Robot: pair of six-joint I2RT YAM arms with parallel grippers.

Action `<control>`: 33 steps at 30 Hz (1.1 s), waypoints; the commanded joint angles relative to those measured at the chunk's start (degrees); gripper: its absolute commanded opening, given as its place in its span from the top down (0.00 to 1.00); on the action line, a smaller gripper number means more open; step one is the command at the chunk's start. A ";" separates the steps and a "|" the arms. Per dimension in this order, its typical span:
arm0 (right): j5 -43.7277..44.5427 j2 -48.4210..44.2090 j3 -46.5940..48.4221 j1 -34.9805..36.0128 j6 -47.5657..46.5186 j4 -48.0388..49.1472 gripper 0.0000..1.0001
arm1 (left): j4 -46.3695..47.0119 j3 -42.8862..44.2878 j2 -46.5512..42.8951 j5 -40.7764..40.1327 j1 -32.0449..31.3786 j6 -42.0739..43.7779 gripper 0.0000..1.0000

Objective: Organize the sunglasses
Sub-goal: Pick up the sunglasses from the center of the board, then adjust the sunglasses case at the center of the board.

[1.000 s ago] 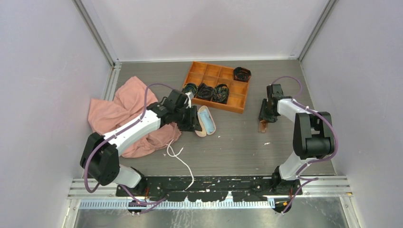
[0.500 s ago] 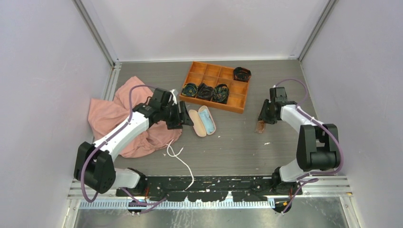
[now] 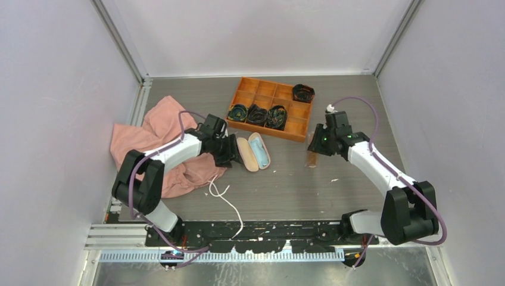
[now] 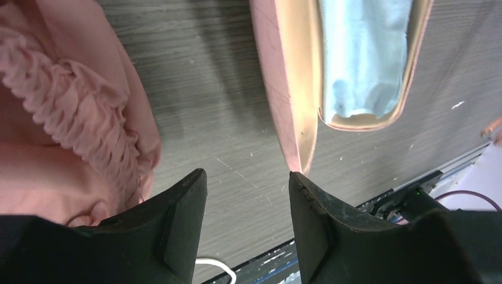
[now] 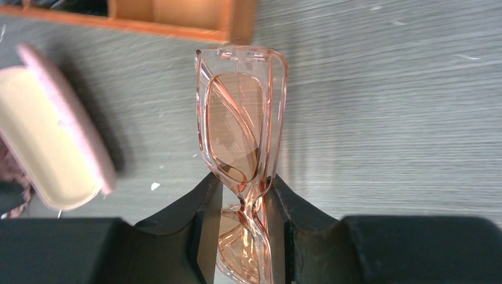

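Note:
My right gripper (image 3: pixel 317 146) (image 5: pixel 244 188) is shut on the sunglasses (image 5: pixel 240 133), a folded pair with translucent pinkish-orange lenses, gripped at the bridge and hanging above the table (image 3: pixel 311 159). The open pink case (image 3: pixel 253 152) lies mid-table with a light blue cloth (image 4: pixel 364 56) in one half; the case also shows in the right wrist view (image 5: pixel 56 151). My left gripper (image 3: pixel 233 156) (image 4: pixel 247 186) is open and empty, low over the table just left of the case's near end (image 4: pixel 293 118).
An orange divided tray (image 3: pixel 271 107) with dark coiled items stands behind the case. A pink garment (image 3: pixel 156 143) lies at the left under my left arm. A white cord (image 3: pixel 226 199) trails toward the front rail.
My right gripper has carried the sunglasses up and a little left, toward the case. My left gripper has drawn back left off the case and now sits open beside it.

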 commanded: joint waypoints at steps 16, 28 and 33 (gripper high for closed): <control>8.17 5.65 12.66 21.76 4.78 -1.92 0.75 | 8.59 6.23 9.14 4.49 0.18 -2.44 0.53; 8.10 5.68 13.82 23.48 3.91 -3.78 0.75 | 11.83 7.17 12.52 6.12 0.18 -5.37 0.46; 8.36 5.18 13.38 23.52 3.81 -4.04 0.75 | 12.38 5.91 10.31 6.92 0.18 -6.51 0.40</control>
